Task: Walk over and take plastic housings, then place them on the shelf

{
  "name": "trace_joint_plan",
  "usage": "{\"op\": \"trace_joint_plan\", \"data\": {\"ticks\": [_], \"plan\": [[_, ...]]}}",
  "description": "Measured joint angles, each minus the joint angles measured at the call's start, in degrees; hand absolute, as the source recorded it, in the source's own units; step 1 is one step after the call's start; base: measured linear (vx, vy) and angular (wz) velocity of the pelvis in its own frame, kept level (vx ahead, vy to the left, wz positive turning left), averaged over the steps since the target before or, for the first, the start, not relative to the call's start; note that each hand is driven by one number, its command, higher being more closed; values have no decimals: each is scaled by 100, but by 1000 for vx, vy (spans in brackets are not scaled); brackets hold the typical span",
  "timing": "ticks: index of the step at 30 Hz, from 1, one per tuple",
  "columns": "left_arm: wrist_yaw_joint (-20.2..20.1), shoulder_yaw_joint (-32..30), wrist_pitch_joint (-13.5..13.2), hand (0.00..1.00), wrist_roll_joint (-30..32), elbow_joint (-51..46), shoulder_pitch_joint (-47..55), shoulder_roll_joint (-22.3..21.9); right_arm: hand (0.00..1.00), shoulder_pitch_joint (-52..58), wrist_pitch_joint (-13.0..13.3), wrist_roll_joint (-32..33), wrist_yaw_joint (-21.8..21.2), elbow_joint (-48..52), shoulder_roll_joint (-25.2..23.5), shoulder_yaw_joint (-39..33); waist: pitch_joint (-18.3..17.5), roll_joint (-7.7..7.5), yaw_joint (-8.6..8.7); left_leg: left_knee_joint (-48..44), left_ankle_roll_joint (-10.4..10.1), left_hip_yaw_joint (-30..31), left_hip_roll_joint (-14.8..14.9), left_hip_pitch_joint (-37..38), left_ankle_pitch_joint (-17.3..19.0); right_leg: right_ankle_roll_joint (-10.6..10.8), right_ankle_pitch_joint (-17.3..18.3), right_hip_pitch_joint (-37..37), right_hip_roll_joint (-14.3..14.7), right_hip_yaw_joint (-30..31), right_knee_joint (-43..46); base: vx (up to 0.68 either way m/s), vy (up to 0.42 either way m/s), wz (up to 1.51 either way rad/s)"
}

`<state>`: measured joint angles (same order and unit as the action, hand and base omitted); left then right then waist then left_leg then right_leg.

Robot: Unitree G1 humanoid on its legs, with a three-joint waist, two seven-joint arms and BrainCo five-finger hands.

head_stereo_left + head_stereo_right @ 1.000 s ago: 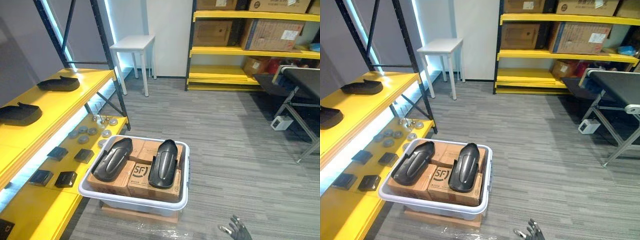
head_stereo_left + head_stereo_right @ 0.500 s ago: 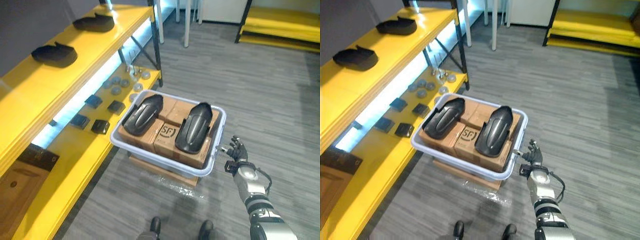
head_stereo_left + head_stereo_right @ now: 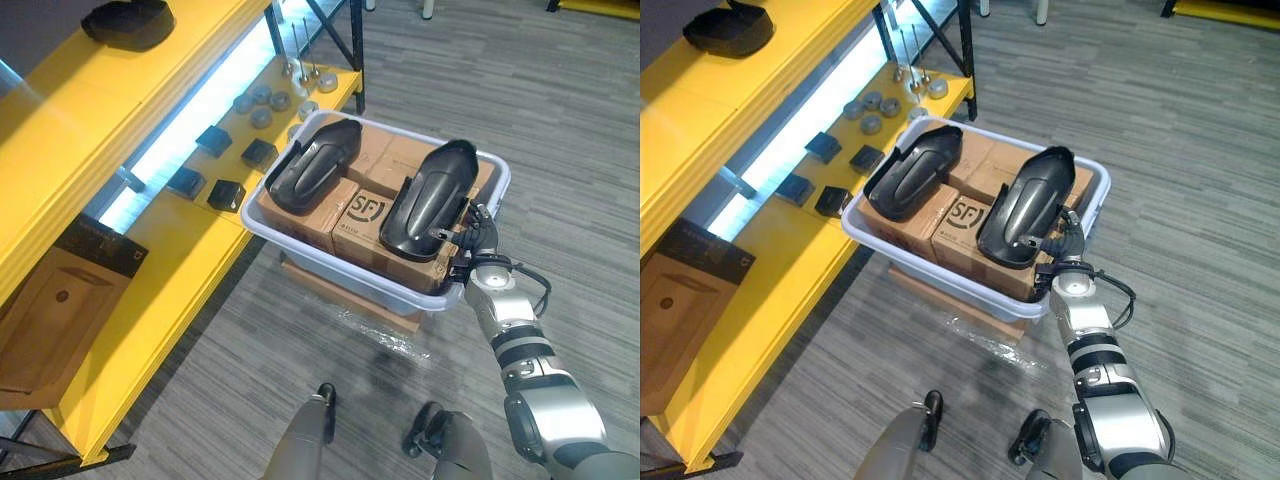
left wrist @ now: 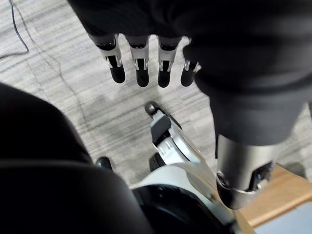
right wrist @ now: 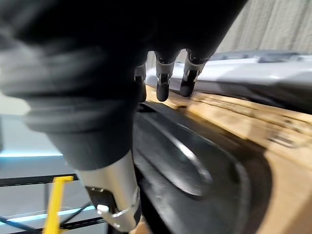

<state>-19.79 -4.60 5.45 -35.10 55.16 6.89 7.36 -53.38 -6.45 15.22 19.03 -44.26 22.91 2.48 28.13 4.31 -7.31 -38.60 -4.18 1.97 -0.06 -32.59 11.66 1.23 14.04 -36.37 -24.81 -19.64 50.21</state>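
Two black plastic housings lie side by side on cardboard boxes [image 3: 365,210] inside a grey bin [image 3: 330,262]: the left housing [image 3: 315,165] and the right housing [image 3: 432,200]. My right hand [image 3: 479,250] is at the near right end of the right housing, its fingers [image 5: 163,84] straight over the black shell [image 5: 195,170]; I cannot tell whether they touch it. Another housing [image 3: 130,20] rests on the yellow upper shelf [image 3: 90,110] at the left. My left hand [image 4: 140,68] hangs open above the grey floor, holding nothing.
The lower yellow shelf carries small black blocks [image 3: 228,193], grey discs [image 3: 262,105] and a flat cardboard box [image 3: 60,310]. The bin stands on a low board [image 3: 340,295] right against the shelf's edge. Grey carpet stretches to the right and behind the bin.
The camera has come closer and tipped down over the bin. My right hand has moved from the floor side to the near end of the right housing.
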Motion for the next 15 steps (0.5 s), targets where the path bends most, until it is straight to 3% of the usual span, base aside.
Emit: {"op": "trace_joint_plan", "data": {"ticks": [4, 8, 10, 15], "plan": [[-56, 14, -3, 0, -210, 18, -16, -44, 0, -334, -445, 151, 755, -195, 140, 107, 31, 69, -42, -107, 10, -35, 36, -287, -10, -47, -30, -250, -14, -6, 47, -3, -15, 5], [-83, 64, -15, 0, -544, 106, -36, -71, 0, -504, -569, 377, 1493, -195, 322, 125, 48, 113, -81, -145, -13, -47, 55, -484, -26, -88, -55, -431, 7, 1, 46, 38, -2, 0], [-84, 69, -36, 0, -661, 118, -32, -90, 0, -516, -476, 411, 1623, -194, 417, 124, 51, 133, -92, -147, -12, -58, 62, -512, -24, -134, -81, -460, 16, 7, 45, 62, -7, -1], [-149, 156, -245, 0, -639, 119, -28, -96, 0, -476, 231, 302, 1557, 60, 426, 103, 53, 166, -59, -145, -4, -166, 152, -387, -16, -146, -87, -348, 101, 29, -5, 48, -13, -7]]}}
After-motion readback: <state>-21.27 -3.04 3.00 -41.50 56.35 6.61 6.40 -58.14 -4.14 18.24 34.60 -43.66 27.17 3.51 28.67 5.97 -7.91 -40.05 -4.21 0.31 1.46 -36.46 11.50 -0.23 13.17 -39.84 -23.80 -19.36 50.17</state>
